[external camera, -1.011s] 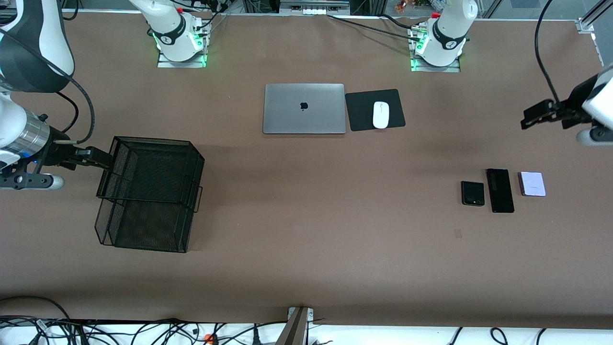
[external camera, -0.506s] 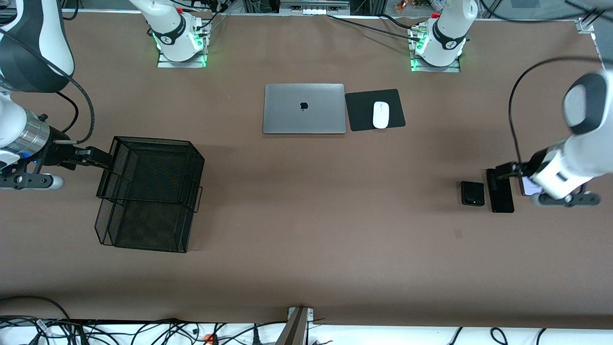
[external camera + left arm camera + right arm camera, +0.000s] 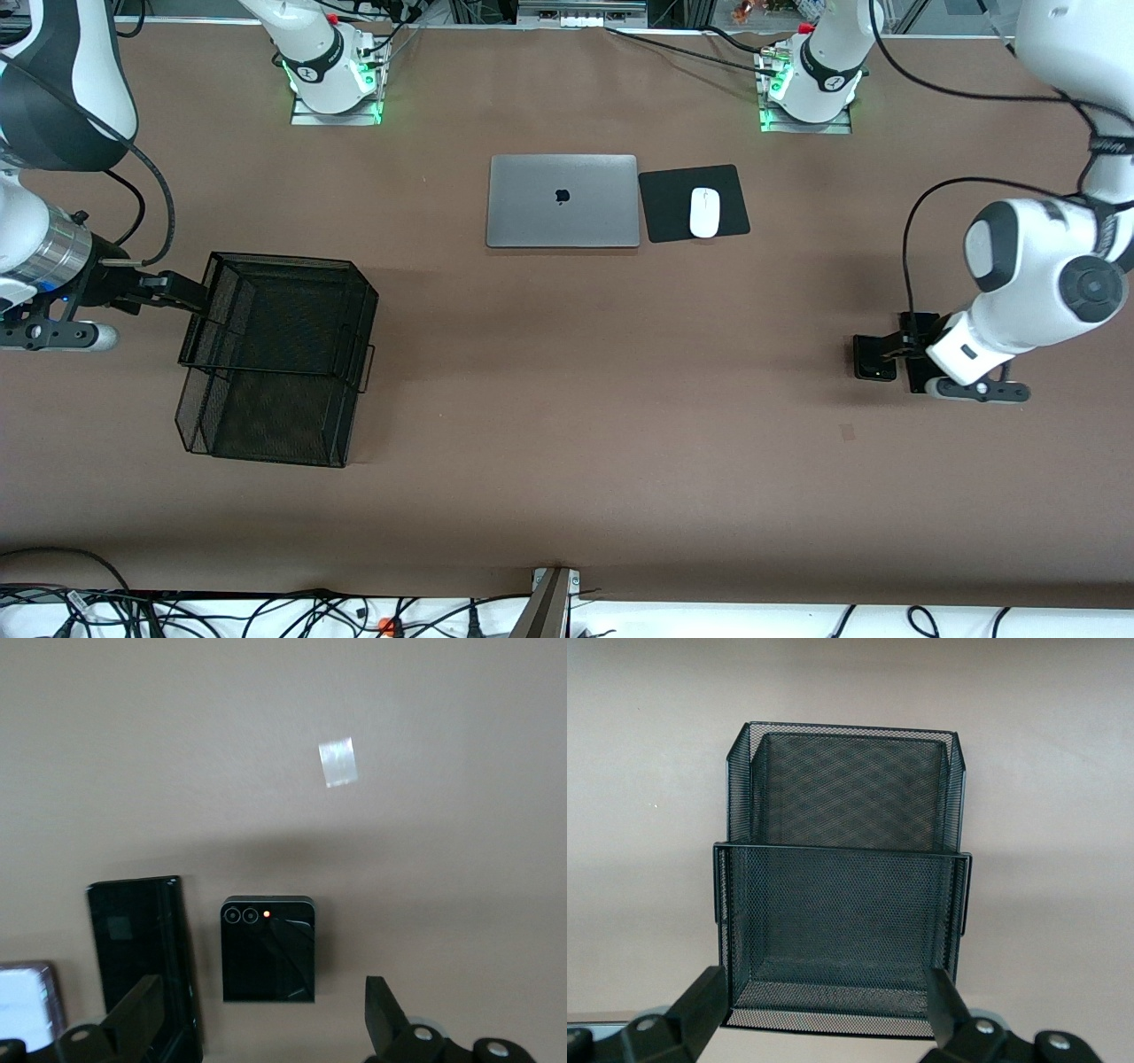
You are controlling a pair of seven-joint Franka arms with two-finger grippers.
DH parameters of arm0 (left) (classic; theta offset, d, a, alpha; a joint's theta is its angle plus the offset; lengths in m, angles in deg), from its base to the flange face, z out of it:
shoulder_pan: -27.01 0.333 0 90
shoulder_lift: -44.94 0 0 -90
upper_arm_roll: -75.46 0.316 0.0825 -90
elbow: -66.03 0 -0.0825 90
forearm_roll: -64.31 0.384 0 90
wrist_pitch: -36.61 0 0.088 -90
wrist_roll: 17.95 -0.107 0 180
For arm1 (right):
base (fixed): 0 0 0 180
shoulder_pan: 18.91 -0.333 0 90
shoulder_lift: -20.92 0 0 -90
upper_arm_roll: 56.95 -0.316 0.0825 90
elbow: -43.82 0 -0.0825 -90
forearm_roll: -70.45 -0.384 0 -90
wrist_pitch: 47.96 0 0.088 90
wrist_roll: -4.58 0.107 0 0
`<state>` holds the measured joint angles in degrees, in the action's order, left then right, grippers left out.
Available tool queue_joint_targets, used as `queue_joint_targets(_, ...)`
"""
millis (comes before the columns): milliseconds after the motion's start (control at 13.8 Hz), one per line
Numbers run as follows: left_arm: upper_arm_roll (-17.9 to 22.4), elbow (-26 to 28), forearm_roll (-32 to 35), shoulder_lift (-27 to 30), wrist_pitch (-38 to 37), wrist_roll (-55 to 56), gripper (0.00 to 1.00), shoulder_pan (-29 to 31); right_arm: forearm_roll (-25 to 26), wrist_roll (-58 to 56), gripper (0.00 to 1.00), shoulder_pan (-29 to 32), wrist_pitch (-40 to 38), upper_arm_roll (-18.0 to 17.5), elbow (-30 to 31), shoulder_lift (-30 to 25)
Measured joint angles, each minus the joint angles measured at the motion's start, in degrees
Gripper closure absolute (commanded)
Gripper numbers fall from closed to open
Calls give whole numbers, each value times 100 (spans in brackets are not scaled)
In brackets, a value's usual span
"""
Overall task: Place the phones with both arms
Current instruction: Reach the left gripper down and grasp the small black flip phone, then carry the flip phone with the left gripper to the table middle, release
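Left end effector [image 3: 890, 348] moved, hiding lilac phone [image 3: 27, 1001].

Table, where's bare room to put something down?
Bare: the wide stretch between the mesh basket and the small black phone. Crowded: the phones under the open left end effector; the laptop beside the mouse pad.

A robotics laboratory: two white robot arms [image 3: 1028, 275] are bolted by green-lit bases [image 3: 335, 84] to a wide brown table [image 3: 567, 461]. Loose cables [image 3: 266, 611] tangle along the table's edge nearest the front camera, and aluminium framing [image 3: 1085, 40] stands at a corner. A closed grey laptop [image 3: 563, 200] and white mouse [image 3: 704, 213] serve as props.
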<state>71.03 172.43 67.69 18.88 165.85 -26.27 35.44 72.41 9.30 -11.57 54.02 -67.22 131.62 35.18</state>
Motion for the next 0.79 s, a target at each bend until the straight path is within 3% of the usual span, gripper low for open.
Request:
queue_joint_targets(361, 2, 683, 2, -388, 1411, -558, 0, 171, 0, 0, 0, 0, 1, 0, 0, 0)
queue_joint_targets(795, -4, 1176, 2, -501, 2230, -606, 0, 187, 0, 0, 0, 0, 4, 0, 0, 0)
